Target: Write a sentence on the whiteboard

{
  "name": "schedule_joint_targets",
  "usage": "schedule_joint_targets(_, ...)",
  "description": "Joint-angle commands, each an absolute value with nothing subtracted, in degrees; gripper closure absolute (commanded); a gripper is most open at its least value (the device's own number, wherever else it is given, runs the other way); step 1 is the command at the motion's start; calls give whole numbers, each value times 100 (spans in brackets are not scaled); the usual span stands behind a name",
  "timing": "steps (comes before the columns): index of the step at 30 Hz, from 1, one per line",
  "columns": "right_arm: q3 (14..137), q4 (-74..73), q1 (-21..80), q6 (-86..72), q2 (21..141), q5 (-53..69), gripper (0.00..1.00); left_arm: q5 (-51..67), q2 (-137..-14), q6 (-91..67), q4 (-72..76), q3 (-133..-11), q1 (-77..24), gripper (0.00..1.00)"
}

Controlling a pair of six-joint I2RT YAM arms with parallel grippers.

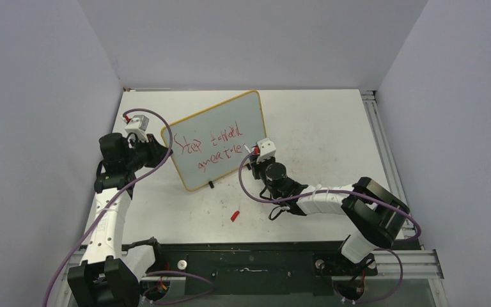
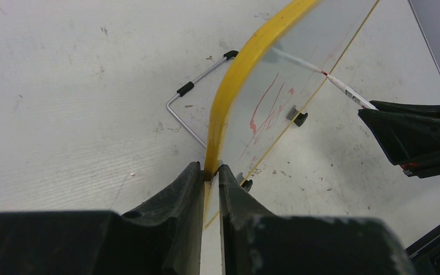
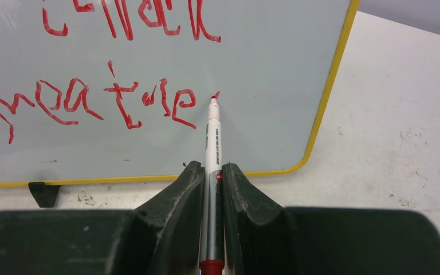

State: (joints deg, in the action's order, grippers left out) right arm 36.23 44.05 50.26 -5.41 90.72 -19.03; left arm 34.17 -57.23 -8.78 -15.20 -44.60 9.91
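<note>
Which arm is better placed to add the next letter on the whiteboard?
Right. The right hand grips the marker, its red tip at the whiteboard just past the last letter of the sentence. The left hand is clamped on the board's yellow edge, busy steadying it.

Lab test cell: my white bench (image 1: 319, 121) boxed by plain grey panels (image 1: 243, 45) on 3 sides, alu extrusion rails (image 1: 381, 144) at edge.

Whiteboard (image 3: 275, 51) pale grey, yellow frame; sentence (image 1: 212, 148) red; marker (image 3: 213, 143) white, red-tipped.
</note>
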Motion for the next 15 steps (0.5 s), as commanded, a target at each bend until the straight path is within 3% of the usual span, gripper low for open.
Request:
schedule_joint_targets(1,3749,4615,5021,-635,9089,-1729,95,3403,-5691,-870,-1503,-4485,1018,100)
schedule_joint_targets(15,3599,4512,5067,-733,9146,-1706,95,3408,-5685,-879,-1498,-4487,1017,100)
